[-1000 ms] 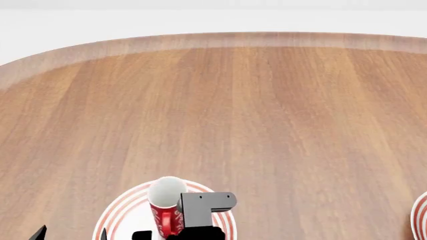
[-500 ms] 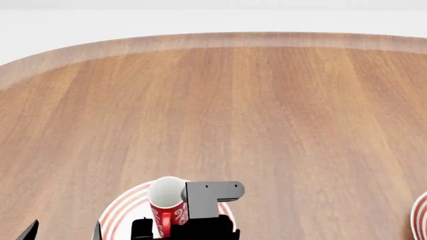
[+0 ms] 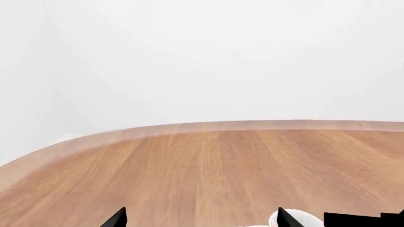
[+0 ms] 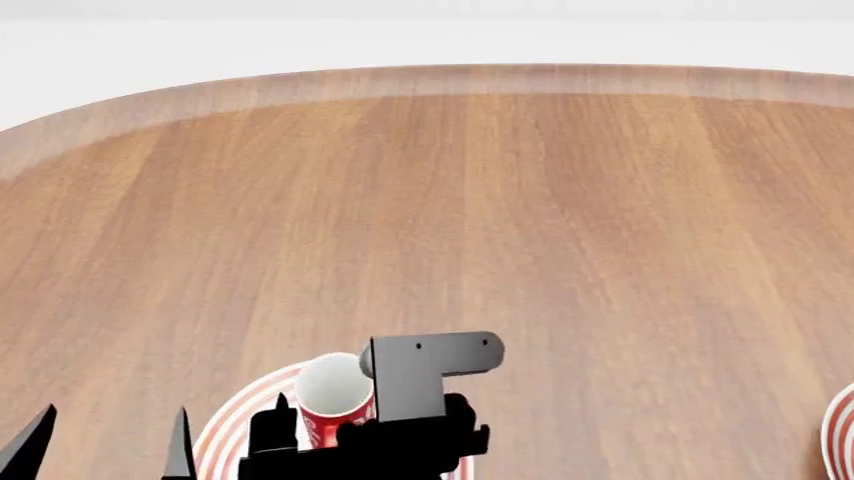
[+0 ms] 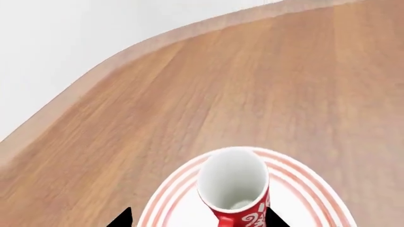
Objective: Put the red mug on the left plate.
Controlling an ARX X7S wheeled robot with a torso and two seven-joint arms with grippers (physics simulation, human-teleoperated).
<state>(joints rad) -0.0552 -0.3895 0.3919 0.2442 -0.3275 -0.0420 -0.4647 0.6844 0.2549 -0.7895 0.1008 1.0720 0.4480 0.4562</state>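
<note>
Red mug (image 5: pixel 233 189) stands on left plate (image 5: pixel 303 189), beyond right hand's (image 5: pixel 196 218) fingertips.

I find no text, label, brand, number or sign to read in any of my views. The red mug (image 5: pixel 235 191) carries only a white swirly pattern on its side, which forms no letters that I can make out. The left plate (image 5: pixel 165 201) shows thin red rings around its rim and nothing written. The counter (image 4: pixel 534 220) is bare wood grain without markings. The grey bracket (image 4: pixel 420 370) on my right arm has two small dark holes and no lettering.
</note>
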